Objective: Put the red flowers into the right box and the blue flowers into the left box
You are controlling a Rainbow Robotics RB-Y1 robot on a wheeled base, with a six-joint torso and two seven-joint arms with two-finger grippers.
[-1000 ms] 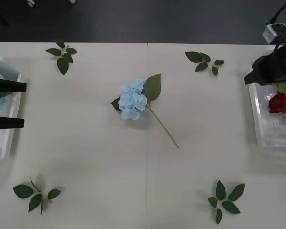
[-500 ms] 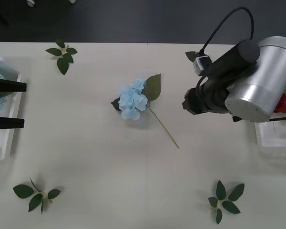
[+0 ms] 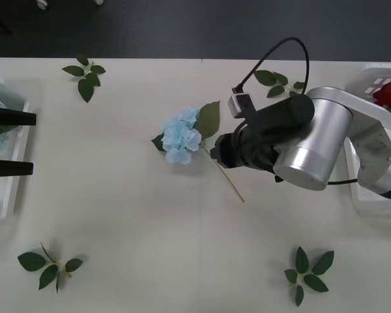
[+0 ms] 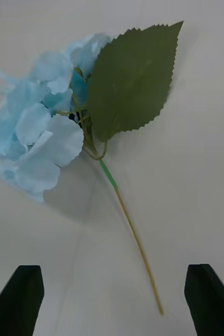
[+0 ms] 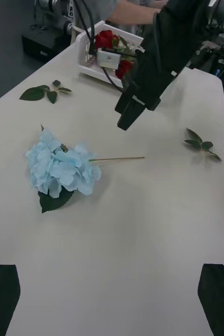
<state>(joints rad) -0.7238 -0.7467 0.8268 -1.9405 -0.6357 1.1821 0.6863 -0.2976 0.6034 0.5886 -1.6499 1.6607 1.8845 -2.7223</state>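
One blue flower (image 3: 181, 135) lies flat near the middle of the table (image 3: 150, 248), its bloom toward the left box (image 3: 6, 189) and its thin stem (image 3: 225, 175) running back toward the robot's right. A large green leaf (image 4: 130, 79) sits against the bloom. The right gripper (image 5: 131, 111) hangs above the stem, apart from it, with black fingers (image 4: 18, 304) spread wide and nothing between them; in the front view the right arm (image 3: 300, 147) covers the middle of the stem. The left gripper (image 3: 10, 143) is over the left box at the table's left edge, its two black fingers (image 3: 13, 117) wide apart and empty. Red flowers (image 3: 388, 92) lie in the right box (image 3: 365, 75) at the table's far right edge; the left wrist view shows more than one red bloom (image 5: 105, 39) in it. Four leaf sprigs (image 3: 85, 75) lie near the table's corners, well apart from the blue flower.
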